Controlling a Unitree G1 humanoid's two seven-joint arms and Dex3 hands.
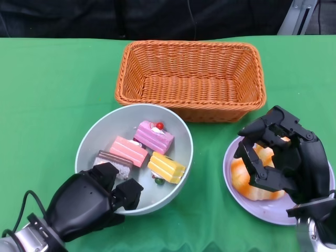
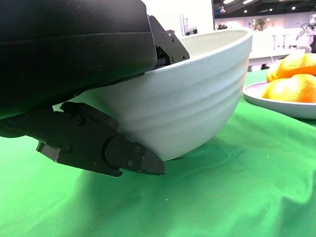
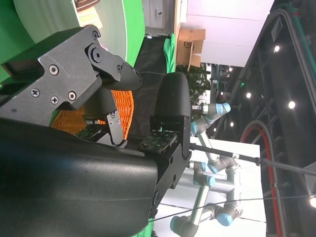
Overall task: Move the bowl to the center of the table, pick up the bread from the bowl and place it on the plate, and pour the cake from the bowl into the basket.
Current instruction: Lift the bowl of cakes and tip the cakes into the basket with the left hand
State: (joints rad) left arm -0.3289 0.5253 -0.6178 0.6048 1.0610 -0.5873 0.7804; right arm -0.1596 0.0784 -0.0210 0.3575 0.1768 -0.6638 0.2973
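— Bread lies on the plate, right hand hovering over it with nearly closed fingers, holding nothing.
— Left to do?
— Left hand grips the bowl; cakes aren't in the basket yet.

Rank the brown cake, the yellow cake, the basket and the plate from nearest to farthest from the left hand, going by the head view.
1. Brown cake: in the bowl, right beside the left hand gripping its near rim.
2. Yellow cake: in the bowl, on its plate side.
3. Basket and plate: too close to call; the basket stands behind the bowl, the plate across under the right hand.
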